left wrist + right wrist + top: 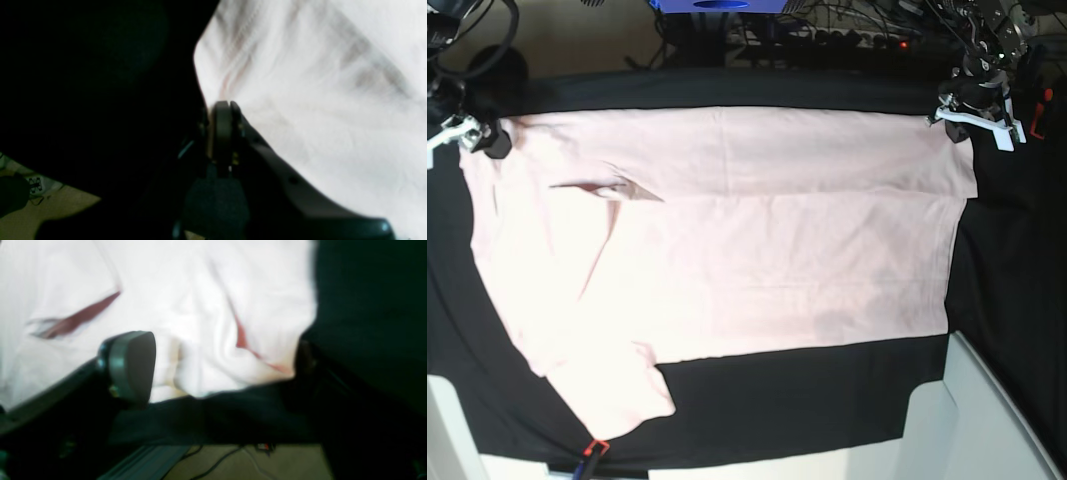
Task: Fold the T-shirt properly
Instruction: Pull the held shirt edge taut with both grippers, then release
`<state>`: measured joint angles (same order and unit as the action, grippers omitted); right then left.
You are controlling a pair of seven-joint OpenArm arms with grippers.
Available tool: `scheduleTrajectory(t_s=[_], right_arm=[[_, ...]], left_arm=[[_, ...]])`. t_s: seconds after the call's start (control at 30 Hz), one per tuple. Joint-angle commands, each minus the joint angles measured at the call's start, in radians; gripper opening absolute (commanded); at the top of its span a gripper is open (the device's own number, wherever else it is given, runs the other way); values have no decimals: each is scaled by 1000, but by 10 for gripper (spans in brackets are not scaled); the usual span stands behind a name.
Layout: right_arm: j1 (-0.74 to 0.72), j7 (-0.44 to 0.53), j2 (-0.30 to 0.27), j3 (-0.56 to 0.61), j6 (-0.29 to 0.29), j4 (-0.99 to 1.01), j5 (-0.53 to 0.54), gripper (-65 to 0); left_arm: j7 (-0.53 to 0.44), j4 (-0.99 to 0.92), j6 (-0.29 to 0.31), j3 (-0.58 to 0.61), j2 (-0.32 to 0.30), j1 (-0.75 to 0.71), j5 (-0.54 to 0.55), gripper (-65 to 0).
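Note:
The pale pink T-shirt (727,250) lies spread flat on the black table cloth (827,390), plain side up, with a fold crease near its far left. At the far right corner my left gripper (952,112) sits on the shirt's edge. In the left wrist view its jaws (223,106) are shut on the T-shirt (317,100), pinching the hem. My right gripper (487,140) is at the far left corner. In the right wrist view it (218,353) stands open, with the fingers (131,366) wide apart and a bunched corner of the T-shirt (200,306) between them.
The black cloth hangs over the table's edges. Floor with cables (217,463) shows beyond the far edge. Pale table corners (987,420) show at the front left and right. A small red-and-blue clamp is at the front by the shirt's sleeve.

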<state>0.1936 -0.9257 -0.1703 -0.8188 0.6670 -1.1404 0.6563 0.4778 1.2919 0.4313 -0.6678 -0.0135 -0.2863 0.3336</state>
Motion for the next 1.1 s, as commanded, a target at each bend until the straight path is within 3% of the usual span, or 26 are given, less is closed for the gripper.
scheduleTrajectory(t_s=[0.0, 0.1, 0.17, 1.07], right_arm=[[-7, -19, -11, -1, 21, 24, -3, -274], [-24, -19, -15, -1, 31, 93, -8, -538], [-29, -19, -15, -1, 31, 121, -10, -650], [73, -19, -41, -10, 31, 10, -3, -650]], left_arm=[[35, 7, 4, 0, -1, -11, -14, -650], [35, 8, 4, 0, -1, -12, -14, -650], [35, 8, 4, 0, -1, -12, -14, -650], [32, 153, 4, -2, -1, -121, -14, -650]])
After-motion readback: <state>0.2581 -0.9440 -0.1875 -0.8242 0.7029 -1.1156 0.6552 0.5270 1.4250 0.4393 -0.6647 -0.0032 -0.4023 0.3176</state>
